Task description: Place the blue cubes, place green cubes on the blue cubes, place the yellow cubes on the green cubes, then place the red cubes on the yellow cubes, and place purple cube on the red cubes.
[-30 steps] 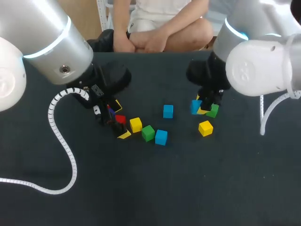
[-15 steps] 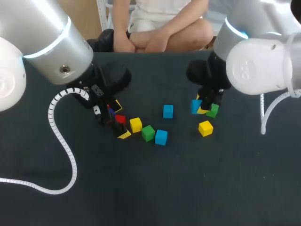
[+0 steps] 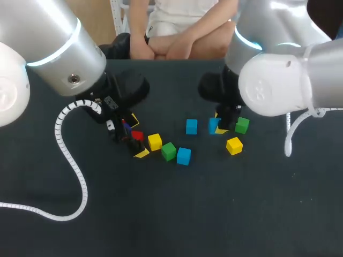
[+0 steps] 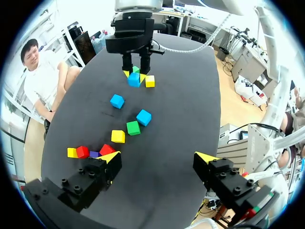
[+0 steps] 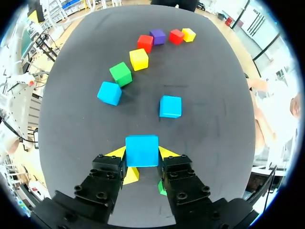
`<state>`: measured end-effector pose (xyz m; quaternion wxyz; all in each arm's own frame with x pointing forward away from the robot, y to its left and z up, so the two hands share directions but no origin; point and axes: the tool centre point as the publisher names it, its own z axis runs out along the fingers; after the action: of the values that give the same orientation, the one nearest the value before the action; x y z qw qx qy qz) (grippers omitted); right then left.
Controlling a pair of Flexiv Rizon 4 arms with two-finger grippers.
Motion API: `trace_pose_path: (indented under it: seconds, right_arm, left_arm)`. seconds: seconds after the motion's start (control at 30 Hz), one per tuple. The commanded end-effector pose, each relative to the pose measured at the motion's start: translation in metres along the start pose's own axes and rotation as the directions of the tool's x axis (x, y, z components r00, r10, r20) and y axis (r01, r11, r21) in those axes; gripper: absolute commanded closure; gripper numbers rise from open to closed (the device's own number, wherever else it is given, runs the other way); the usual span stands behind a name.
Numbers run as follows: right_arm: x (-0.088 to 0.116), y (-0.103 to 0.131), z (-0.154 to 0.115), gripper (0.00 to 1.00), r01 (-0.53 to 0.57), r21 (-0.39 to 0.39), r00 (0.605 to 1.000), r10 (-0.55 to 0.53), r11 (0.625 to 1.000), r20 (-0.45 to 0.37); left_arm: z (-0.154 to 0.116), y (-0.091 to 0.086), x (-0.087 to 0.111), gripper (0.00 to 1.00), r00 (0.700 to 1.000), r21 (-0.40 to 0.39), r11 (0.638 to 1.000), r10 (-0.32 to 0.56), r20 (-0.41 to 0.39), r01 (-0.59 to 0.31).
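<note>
The dark bench [image 3: 214, 214] is carrying everything. The right pincer [image 5: 142, 157] is gripping the held blue cube [image 5: 142, 149] between both fingers. A second blue cube [image 5: 170, 106] is lying just ahead of it, and a green cube [image 3: 241, 125] is sitting just beside it. The left pincer [image 4: 157, 160] is standing wide, holding nothing. A red cube [image 4: 106, 149] is lying just beside one of its fingers, with a purple cube [image 4: 94, 154] next to that and a yellow cube [image 4: 117, 136] ahead.

blue cube [image 5: 142, 150]: upright, pinched in right gripper [image 5: 142, 160] | second blue cube [image 5: 170, 106], third blue cube [image 5: 109, 93]: loose ahead | green cube [image 5: 121, 74], yellow cube [image 5: 139, 59], red cube [image 5: 145, 43], purple cube [image 5: 157, 36]: curved row (all flat on the table)
</note>
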<state>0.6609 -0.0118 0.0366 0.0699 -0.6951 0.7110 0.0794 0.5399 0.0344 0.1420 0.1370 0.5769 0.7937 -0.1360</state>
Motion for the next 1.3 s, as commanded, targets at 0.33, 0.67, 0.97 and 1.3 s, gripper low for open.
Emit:
trace_pose_path:
  seconds: [0.33, 0.67, 0.97, 1.3]
  right_arm:
    - [0.004, -0.008, 0.009, 1.0, -0.004, -0.01, 1.0, 0.004, 1.0, 0.002]
    - [-0.003, -0.017, 0.021, 1.0, 0.016, -0.035, 1.0, -0.016, 0.999, 0.0]
    - [-0.006, -0.02, 0.027, 1.0, 0.022, -0.045, 1.0, -0.022, 0.999, -0.007]
    - [-0.001, -0.022, 0.035, 1.0, 0.018, -0.041, 1.0, -0.018, 0.999, 0.002]
  left_arm:
    - [0.0, 0.001, 0.0, 0.0, 1.0, 0.002, 1.0, 0.001, -0.002, -0.001]
    - [0.0, 0.001, 0.0, 0.0, 1.0, 0.002, 1.0, 0.001, -0.002, -0.001]
    - [0.0, 0.001, 0.0, 0.0, 1.0, 0.002, 1.0, 0.001, -0.002, -0.001]
    - [0.0, 0.001, 0.0, 0.0, 1.0, 0.002, 1.0, 0.001, -0.002, -0.001]
